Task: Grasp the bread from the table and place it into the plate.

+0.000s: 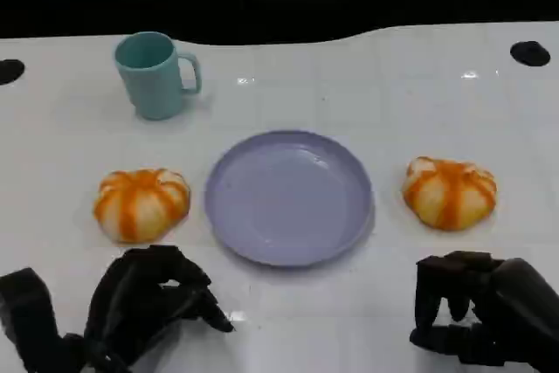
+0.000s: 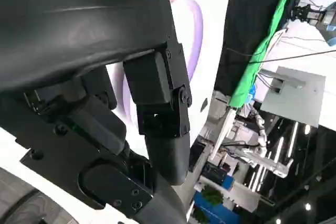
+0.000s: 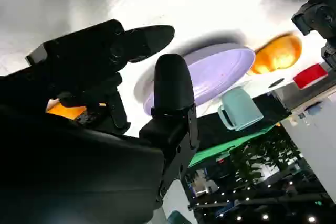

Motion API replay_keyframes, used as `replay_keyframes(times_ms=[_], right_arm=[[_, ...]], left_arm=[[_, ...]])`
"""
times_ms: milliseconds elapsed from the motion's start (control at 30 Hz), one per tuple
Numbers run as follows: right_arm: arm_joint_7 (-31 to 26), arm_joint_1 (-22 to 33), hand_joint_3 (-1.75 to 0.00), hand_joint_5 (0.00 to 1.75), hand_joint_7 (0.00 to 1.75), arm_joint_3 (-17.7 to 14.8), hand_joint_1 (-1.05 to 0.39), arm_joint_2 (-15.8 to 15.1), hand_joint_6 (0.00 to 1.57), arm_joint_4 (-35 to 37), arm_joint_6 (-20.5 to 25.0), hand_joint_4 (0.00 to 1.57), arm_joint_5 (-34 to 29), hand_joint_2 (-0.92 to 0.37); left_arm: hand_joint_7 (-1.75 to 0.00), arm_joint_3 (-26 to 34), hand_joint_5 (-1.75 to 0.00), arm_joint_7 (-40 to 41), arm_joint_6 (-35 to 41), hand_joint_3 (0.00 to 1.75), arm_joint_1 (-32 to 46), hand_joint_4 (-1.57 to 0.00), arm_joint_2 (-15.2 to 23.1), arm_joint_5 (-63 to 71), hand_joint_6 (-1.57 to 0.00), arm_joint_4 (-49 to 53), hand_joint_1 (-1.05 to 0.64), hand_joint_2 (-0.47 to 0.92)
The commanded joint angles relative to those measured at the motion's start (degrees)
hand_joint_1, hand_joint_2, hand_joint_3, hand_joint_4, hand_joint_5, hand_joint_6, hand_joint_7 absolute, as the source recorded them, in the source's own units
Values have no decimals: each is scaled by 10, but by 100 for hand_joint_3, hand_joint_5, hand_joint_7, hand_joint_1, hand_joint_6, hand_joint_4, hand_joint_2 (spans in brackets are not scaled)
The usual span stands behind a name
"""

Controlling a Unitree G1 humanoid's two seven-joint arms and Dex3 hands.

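- Two bread rolls are seen on the white table (image 1: 367,321): the left bread (image 1: 141,203) lies just beside the plate (image 1: 289,198) toward the table's left edge, and the right bread (image 1: 449,192) lies near the plate toward the right edge.
- The plate is set at the table's middle, with nothing on it; a teal mug (image 1: 155,74) is stood toward the far left corner.
- The left hand (image 1: 148,303) is held near the front edge, just short of the left bread, its fingers loosely curled with nothing in them.
- The right hand (image 1: 476,307) is held likewise before the right bread, fingers bent downward, nothing gripped.
- Each bread is judged light, soft and easily dented; its ridged, rounded sides should be taken from above across the widest part, with gentle pressure so that it is not crushed.
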Motion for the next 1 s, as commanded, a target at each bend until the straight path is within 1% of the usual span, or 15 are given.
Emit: replay_keyframes(times_ms=[33, 333, 800, 1000], right_arm=[[0, -4, -22, 175, 170, -6, -26, -9, 57, -5, 1, 74, 2, -73], [10, -1, -21, 175, 170, -6, -27, -9, 56, -11, 7, 74, 7, -73], [5, -2, -20, 175, 170, -7, -26, -10, 55, -12, 5, 73, 5, -74], [-3, -2, -16, 175, 172, -9, -32, -11, 47, -17, 4, 66, -2, -77]], left_arm=[[-39, 4, -61, 5, -6, 0, -2, -157, 10, 4, -157, -4, -105, 66], [-39, 5, -61, 4, -5, 0, -2, -157, 11, 3, -157, -3, -105, 66], [-39, 3, -61, 10, -6, 0, 0, -157, 12, 6, -157, -7, -105, 66], [-40, 4, -62, 8, -4, 0, -1, -157, 12, 4, -157, -6, -105, 66]])
